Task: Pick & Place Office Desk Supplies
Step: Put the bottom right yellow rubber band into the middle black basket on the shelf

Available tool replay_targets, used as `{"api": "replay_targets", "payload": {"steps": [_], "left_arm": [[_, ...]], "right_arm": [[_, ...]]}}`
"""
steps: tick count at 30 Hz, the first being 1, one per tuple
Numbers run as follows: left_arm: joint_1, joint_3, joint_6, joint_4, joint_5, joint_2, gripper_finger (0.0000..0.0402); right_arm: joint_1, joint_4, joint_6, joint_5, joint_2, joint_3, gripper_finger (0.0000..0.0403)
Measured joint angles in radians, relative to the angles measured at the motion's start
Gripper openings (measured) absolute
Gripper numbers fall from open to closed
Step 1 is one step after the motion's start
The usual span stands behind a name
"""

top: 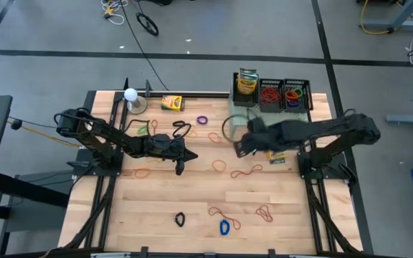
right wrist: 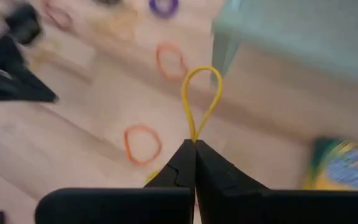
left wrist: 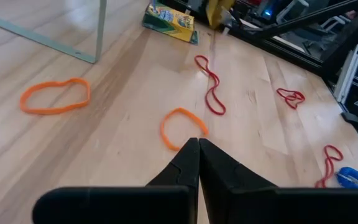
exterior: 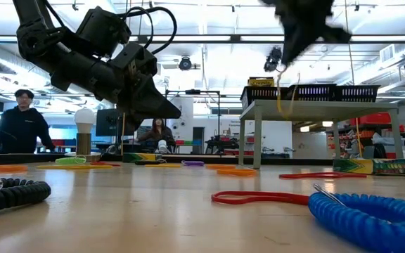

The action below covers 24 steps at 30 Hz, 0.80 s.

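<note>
Right gripper [right wrist: 194, 144]: fingers pressed together, pinching a yellow rubber band [right wrist: 200, 99] at its lower end; the loop stands out ahead of the tips. In the overhead view the gripper sits right of table centre, at about 7 o'clock from the shelf.
Left gripper [left wrist: 198, 144]: fingers fully together, nothing between them; poised over bare wood left of table centre, an orange band [left wrist: 183, 127] just ahead of the tips.
Green shelf [top: 244, 110]: at 1 o'clock on the table, along the far edge.
Mesh trays [top: 297, 94]: three side by side on the shelf, the right two holding bands, mostly red and orange; exact contents hard to make out.
Crayon boxes: one [top: 247, 83] upright on the shelf in the leftmost tray; one [top: 172, 102] flat at 12 o'clock; one [top: 277, 156] apparently just under the right arm.
Loose bands: scattered across the wood; a blue one [top: 225, 227] near the front edge at 6 o'clock, a purple one [top: 201, 120] near 12 o'clock.
</note>
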Motion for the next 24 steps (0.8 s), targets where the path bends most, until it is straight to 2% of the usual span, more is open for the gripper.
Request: {"api": "replay_targets", "payload": {"steps": [4, 7, 13, 18, 24], "left_arm": [[0.000, 0.000, 0.001, 0.000, -0.057, 0.000, 0.0010], [0.000, 0.000, 0.001, 0.000, -0.111, 0.000, 0.0010], [0.000, 0.000, 0.000, 0.001, -0.165, 0.000, 0.0010], [0.000, 0.000, -0.045, -0.002, -0.214, 0.000, 0.0010], [0.000, 0.000, -0.103, -0.004, -0.262, 0.000, 0.0010]], "right_arm": [[-0.058, -0.145, -0.116, 0.094, -0.037, 0.159, 0.0001], [-0.145, -0.216, -0.235, 0.136, -0.056, 0.247, 0.0001], [-0.402, -0.257, -0.506, 0.179, -0.084, 0.296, 0.0001], [-0.616, -0.166, -0.715, 0.125, -0.083, 0.225, 0.0000], [-0.800, 0.068, -0.868, -0.070, -0.082, 0.054, 0.0000]]}}
